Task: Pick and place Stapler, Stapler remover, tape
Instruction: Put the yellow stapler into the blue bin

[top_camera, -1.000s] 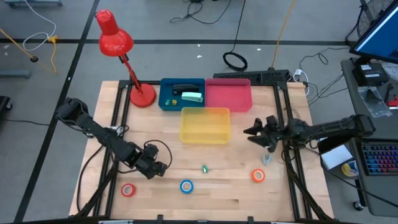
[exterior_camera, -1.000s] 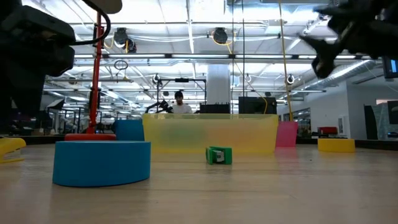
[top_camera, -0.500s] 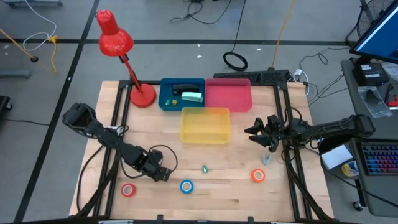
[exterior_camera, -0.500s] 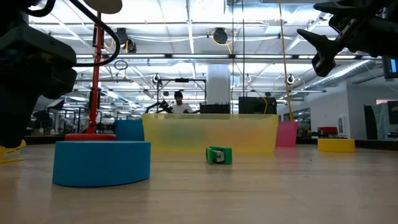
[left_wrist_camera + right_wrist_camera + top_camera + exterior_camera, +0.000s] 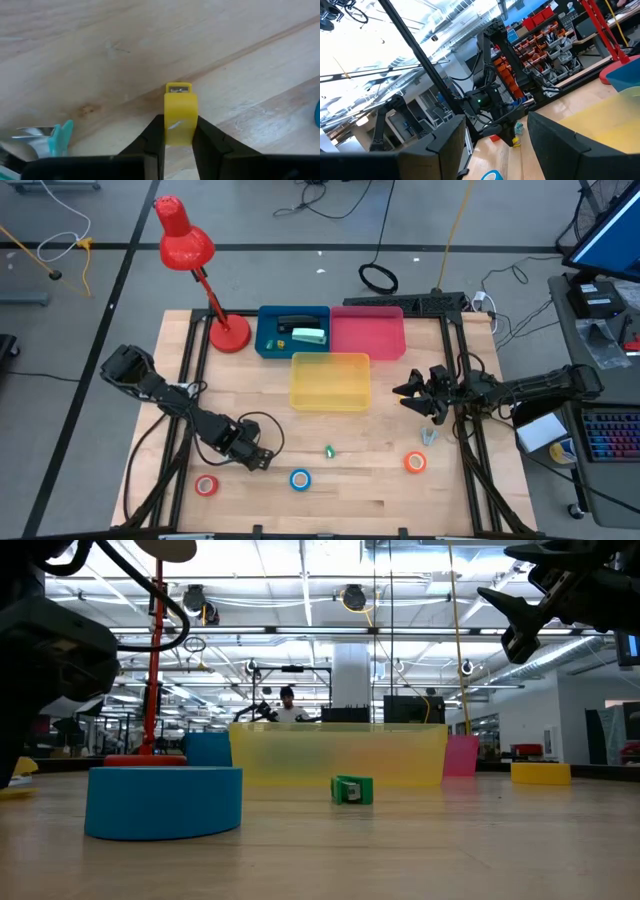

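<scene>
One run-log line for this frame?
left claw: shut on yellow stapler, low on table | right claw: open, raised beside yellow bin

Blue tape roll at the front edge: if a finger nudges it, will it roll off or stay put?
The blue tape roll lies flat, hole up, so a nudge would probably slide it on the wooden table, not roll it. It looks small and likely light, so it may skid easily. Tipped on edge, it could roll.
</scene>
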{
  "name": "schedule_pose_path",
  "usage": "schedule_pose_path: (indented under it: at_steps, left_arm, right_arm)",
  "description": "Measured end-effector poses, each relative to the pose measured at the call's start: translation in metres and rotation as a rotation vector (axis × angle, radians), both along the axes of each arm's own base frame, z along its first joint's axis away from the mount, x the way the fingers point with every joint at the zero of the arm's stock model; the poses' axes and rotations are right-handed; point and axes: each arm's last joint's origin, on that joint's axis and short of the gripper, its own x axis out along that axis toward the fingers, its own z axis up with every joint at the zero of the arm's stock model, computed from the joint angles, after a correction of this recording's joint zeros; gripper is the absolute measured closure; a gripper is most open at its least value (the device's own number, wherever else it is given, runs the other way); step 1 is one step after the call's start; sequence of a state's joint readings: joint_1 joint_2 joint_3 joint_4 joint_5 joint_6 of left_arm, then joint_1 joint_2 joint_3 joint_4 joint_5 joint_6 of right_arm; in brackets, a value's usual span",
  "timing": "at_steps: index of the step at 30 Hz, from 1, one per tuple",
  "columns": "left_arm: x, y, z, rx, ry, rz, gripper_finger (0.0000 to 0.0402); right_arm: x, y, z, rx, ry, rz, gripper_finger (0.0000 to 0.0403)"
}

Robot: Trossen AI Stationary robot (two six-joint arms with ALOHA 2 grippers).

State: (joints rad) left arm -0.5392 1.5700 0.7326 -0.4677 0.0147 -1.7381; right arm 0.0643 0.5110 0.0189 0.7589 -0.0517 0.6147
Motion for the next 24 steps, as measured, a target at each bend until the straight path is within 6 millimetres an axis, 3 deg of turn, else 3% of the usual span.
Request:
schedule_pose_path:
  at_steps: [8, 13, 19, 24]
  left_arm:
    - [-0.001, 0.007, 0.012, 0.046, -0.083, 0.0, 0.0335]
    - [-0.001, 0.027, 0.048, 0.129, -0.284, 0.061, 0.0333]
    - [-0.001, 0.087, 0.085, 0.419, -0.456, 0.138, 0.0332]
    - [0.003, 0.158, 0.097, 0.615, -0.439, 0.155, 0.0331]
  right_arm:
    - [0.0, 0.0, 0.0, -0.003, 0.004, -0.001, 0.0195]
    - [0.0, 0.0, -0.001, -0.008, 0.005, -0.004, 0.0195]
    - [0.0, 0.0, -0.001, 0.001, 0.007, -0.002, 0.0195]
    - [0.0, 0.0, 0.0, 0.0, 0.001, -0.003, 0.0195]
